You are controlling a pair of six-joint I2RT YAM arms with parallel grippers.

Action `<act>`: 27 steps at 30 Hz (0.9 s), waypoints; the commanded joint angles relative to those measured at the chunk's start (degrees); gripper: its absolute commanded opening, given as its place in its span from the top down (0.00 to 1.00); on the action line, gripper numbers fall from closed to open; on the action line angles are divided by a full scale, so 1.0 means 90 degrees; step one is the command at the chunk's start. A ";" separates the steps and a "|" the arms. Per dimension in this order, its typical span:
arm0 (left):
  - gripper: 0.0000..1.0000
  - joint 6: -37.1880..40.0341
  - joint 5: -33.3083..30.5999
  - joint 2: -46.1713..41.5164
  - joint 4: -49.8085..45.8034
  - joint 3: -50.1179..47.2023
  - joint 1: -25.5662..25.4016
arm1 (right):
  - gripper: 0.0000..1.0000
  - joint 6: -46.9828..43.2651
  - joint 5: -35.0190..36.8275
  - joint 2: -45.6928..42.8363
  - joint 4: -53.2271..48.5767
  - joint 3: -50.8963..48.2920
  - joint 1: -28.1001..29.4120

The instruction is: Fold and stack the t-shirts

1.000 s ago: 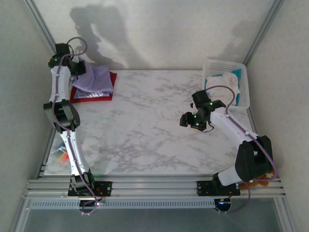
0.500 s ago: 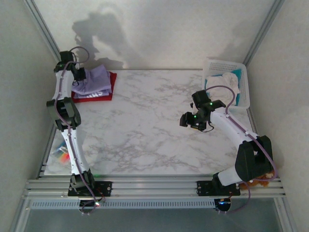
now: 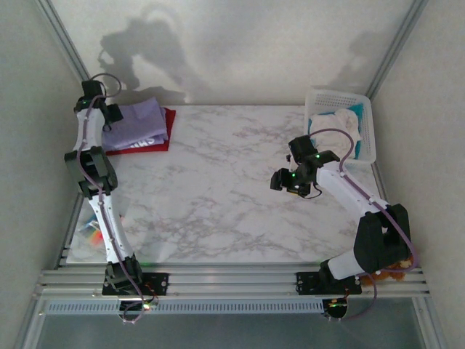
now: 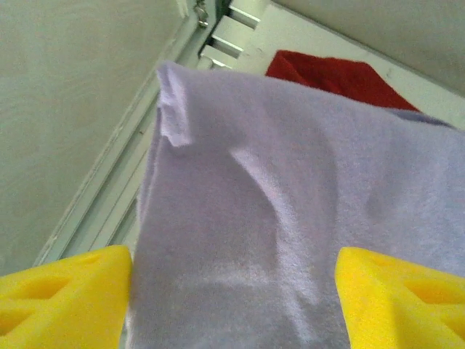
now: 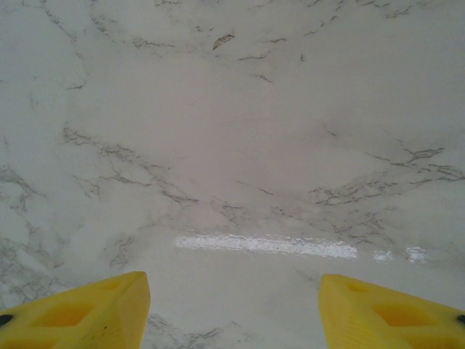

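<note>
Left wrist | left pincer [image 4: 232,302] apart over shirt [image 4: 254,167], far-left bench [image 3: 218,189] corner | lift straight, no snagging | right pincer [image 5: 232,309] apart, empty

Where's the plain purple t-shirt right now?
The plain purple t-shirt tops the stack at the far-left corner of the table in the top view, over the red shirt, right beside the left gripper.

The left arm [image 3: 104,218] and right arm [image 3: 350,190] are slim white tubes with bulky black joints [image 3: 378,243], looping purple cables [image 3: 336,131], small green lights [image 3: 317,156], and bright yellow wedge-shaped fingers [image 4: 62,287] with triangular hollows.
</note>
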 commanded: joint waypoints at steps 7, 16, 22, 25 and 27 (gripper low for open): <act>0.23 -0.0682 0.0264 -0.0563 0.0588 0.0422 -0.0890 | 0.36 0.0041 0.0054 -0.0008 0.0074 -0.0151 -0.0017; 0.20 -0.0693 0.0779 0.0504 0.0518 0.0778 -0.1612 | 0.36 -0.0002 0.0160 -0.0109 -0.0051 -0.0200 -0.0037; 0.22 -0.0987 0.1200 -0.0335 0.1247 -0.1214 -0.1678 | 0.36 0.0063 0.0118 -0.0132 0.0026 -0.0269 -0.0042; 0.22 -0.1059 0.1413 -0.0657 0.1570 -0.2015 -0.1710 | 0.36 0.0134 0.0007 -0.0101 0.0146 -0.0289 -0.0047; 0.25 -0.0952 0.1634 -0.0678 0.1554 -0.2167 -0.1795 | 0.36 0.0162 -0.0051 -0.0081 0.0208 -0.0299 -0.0047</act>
